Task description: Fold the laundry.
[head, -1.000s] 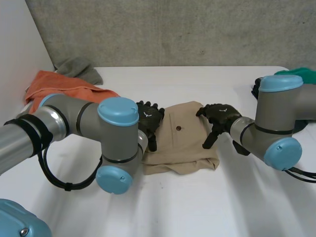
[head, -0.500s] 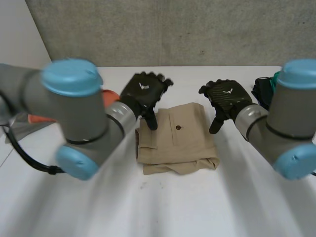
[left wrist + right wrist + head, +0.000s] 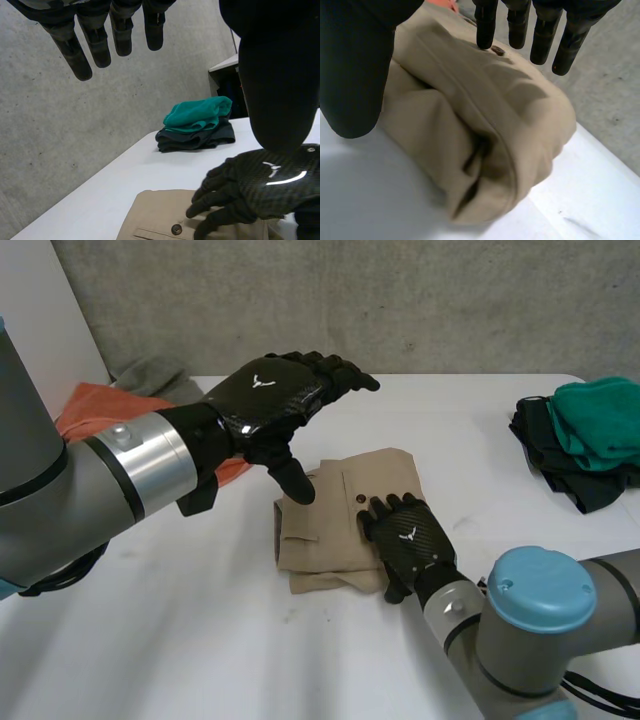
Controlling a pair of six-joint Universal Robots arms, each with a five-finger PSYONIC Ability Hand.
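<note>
The left hand (image 3: pixel 265 400) hovers released, fingers straight, above the folded tan trousers (image 3: pixel 330 510), which lie under its thumb on the tabletop (image 3: pixel 180 620). The right hand (image 3: pixel 408 543) is spread flat and unclenched over their near corner. The left wrist view adds a green-and-dark cloth stack (image 3: pixel 197 125) beyond its fingertips.

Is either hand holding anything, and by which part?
Nothing is held: the right hand is spread open over the folded tan garment, the left hand hovers open above.

Bare table (image 3: pixel 250 660) lies open in front of the shorts (image 3: pixel 330 510) — a towel (image 3: pixel 85 405) crowds the far left, a pile (image 3: pixel 590 415) the right edge.
</note>
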